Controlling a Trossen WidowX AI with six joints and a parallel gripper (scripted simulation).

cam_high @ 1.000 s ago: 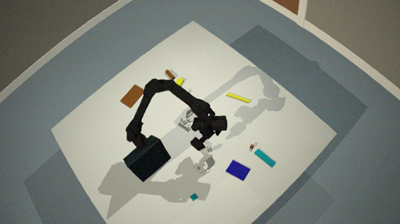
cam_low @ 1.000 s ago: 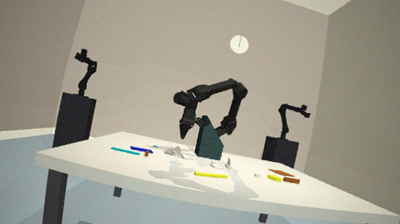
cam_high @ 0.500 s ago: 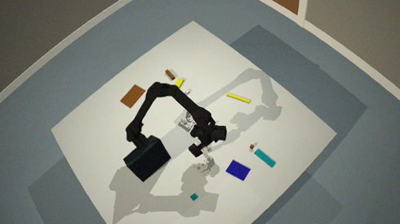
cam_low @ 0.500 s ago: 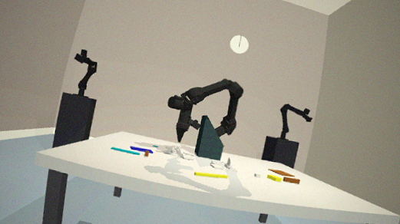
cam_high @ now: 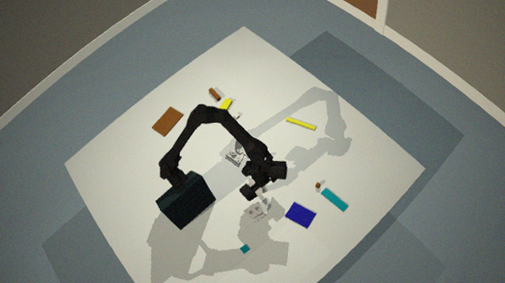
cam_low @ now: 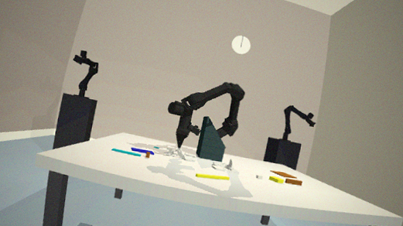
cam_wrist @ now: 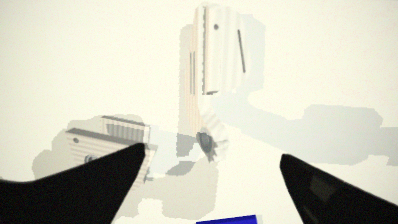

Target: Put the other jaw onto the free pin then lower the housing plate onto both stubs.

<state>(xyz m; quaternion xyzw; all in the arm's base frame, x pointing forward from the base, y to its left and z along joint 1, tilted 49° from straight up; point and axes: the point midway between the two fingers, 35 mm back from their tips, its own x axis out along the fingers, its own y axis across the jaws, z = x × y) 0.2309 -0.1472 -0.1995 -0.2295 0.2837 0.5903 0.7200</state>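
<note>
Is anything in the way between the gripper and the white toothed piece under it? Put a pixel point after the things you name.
Nothing visible stands between the open gripper (cam_high: 260, 178) (cam_low: 179, 147) (cam_wrist: 214, 151) and the toothed piece (cam_high: 263, 203) (cam_low: 186, 157) (cam_wrist: 225, 55). The holed plate (cam_high: 255, 212) (cam_wrist: 80, 145) lies off to one side, partly hidden by a finger (cam_wrist: 107, 172) in the wrist view; that finger might come near it going down.

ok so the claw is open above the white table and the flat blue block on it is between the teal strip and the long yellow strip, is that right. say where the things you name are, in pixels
Not quite: the top view shows the flat blue block (cam_high: 300, 215) (cam_low: 142, 151) (cam_wrist: 227, 220) beside the teal strip (cam_high: 334, 200) (cam_low: 126, 152), with the long yellow strip (cam_high: 301, 123) (cam_low: 212, 177) off beyond the teal strip's side, not flanking the block. The claw (cam_wrist: 211, 154) is open above the white table (cam_high: 120, 166) (cam_low: 213, 200).
</note>
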